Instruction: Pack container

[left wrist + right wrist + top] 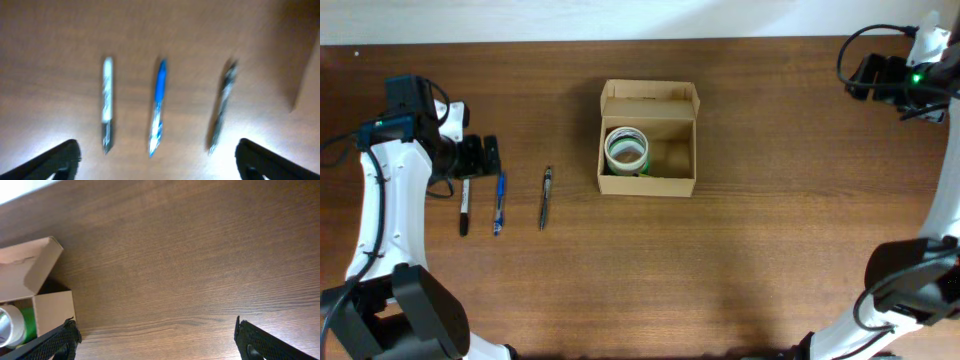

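Observation:
The container, a small tan cardboard box (648, 185), stands open mid-table with its lid flap folded back. A white-and-green tape roll (626, 150) lies in its left half. Left of the box lie three pens: a black-and-white marker (464, 205), a blue pen (500, 203) and a dark pen (546, 198). My left gripper (485, 157) is open and empty well above the tops of the marker and blue pen. The left wrist view is blurred and shows the marker (107, 100), blue pen (158, 105) and dark pen (222, 107) ahead of the open jaws (159, 162). My right gripper (860, 78) is open and empty, far right of the box.
In the right wrist view the box (52, 310) and tape roll (10, 325) sit at the left edge, well away from the open jaws (156, 340) over bare wood. The table's far edge runs along the top of the overhead view.

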Available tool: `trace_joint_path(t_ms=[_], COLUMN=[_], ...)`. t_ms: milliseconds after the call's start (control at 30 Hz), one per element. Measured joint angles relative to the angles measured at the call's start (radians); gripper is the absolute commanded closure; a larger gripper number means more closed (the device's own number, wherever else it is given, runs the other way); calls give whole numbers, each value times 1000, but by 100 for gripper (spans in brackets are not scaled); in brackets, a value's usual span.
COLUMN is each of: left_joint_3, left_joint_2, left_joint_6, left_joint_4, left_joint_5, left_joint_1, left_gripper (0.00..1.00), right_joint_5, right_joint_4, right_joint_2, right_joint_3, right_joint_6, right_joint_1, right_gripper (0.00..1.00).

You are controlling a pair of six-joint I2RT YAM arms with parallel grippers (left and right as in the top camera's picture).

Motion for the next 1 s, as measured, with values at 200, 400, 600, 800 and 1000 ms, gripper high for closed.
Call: trace_joint_path(t_ms=[200, 400, 600, 800, 1000], left_joint_3=[0, 0, 0, 0, 0], left_joint_2=[31, 115, 247, 367, 388], left_joint_6=[60, 98, 113, 123, 122], left_joint_4=[-20, -25, -8, 19, 52], left_joint_5=[-58, -74, -51, -29, -20], left_joint_1=[56, 126, 136, 135, 135], left_gripper=[17, 16, 22, 35, 46], right_joint_5=[0, 0, 0, 0, 0], right_joint_4=[0, 0, 0, 0, 0], right_joint_2=[37, 38, 38, 39, 39], right_joint_3=[-1, -1, -1, -1, -1], right_joint_6=[0, 0, 0, -1, 0], right_joint_1=[0, 0, 0, 0, 0], right_gripper=[1, 1, 1, 1, 1])
